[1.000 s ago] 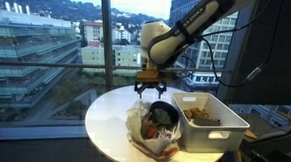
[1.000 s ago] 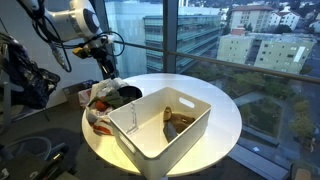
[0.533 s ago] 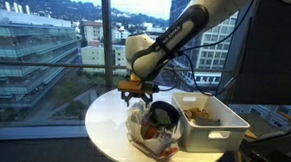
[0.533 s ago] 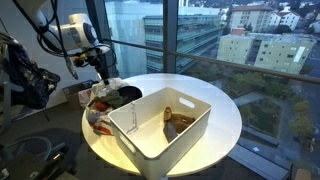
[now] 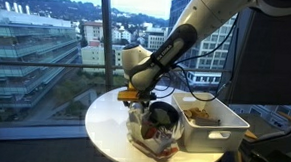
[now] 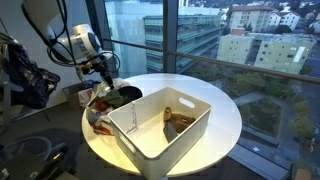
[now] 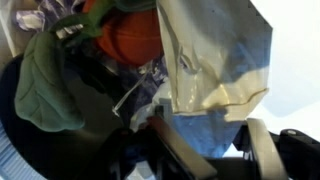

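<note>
My gripper (image 5: 135, 98) hangs low over the near-window side of a pile of items (image 5: 153, 129) on the round white table (image 5: 108, 119); it also shows in an exterior view (image 6: 103, 82). In the wrist view my gripper (image 7: 213, 138) is open, and its fingers (image 7: 260, 148) stand on either side of the lower corner of a crinkled blue, white and cream bag (image 7: 215, 60). A small gap shows between the bag and one finger. Beside the bag lie a green cloth (image 7: 50, 85) and an orange object (image 7: 130, 40).
A white plastic bin (image 5: 208, 131) with brown items in it stands next to the pile, and also shows in an exterior view (image 6: 150, 140). A dark bowl (image 5: 164, 117) sits within the pile. Large windows rise behind the table. Dark gear stands by the table (image 6: 25, 85).
The arm has swung sideways from above the bowl and dropped lower, so the gripper now sits at the bag on the pile's edge.
</note>
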Robot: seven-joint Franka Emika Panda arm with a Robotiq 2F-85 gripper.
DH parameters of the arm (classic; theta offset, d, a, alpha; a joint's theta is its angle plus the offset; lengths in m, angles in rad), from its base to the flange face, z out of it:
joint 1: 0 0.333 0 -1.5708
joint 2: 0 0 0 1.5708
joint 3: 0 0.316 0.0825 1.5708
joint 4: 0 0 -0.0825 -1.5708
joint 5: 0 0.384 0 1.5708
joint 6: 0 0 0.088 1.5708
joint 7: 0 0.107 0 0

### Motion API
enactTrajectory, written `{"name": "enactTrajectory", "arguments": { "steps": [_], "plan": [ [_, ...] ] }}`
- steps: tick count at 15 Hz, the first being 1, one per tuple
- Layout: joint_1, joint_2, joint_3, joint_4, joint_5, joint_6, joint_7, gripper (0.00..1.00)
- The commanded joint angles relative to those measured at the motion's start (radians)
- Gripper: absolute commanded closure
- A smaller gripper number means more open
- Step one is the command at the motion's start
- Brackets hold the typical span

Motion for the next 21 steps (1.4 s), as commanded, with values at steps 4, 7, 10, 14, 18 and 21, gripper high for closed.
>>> {"name": "enactTrajectory", "arguments": {
  "steps": [4,7,10,14,18,21],
  "plan": [
    [0.033,-0.021,-0.031,-0.003,-0.031,0.061,0.045,0.93],
    [0.052,-0.037,-0.063,-0.014,-0.065,0.109,0.095,1.00],
    [0.101,-0.062,-0.126,-0.017,-0.169,0.149,0.183,1.00],
    [0.153,-0.104,-0.181,-0.012,-0.314,0.126,0.324,1.00],
    [0.162,-0.141,-0.171,0.002,-0.490,0.076,0.455,1.00],
    [0.133,-0.153,-0.124,0.003,-0.593,0.037,0.522,0.99]
  ]
}}
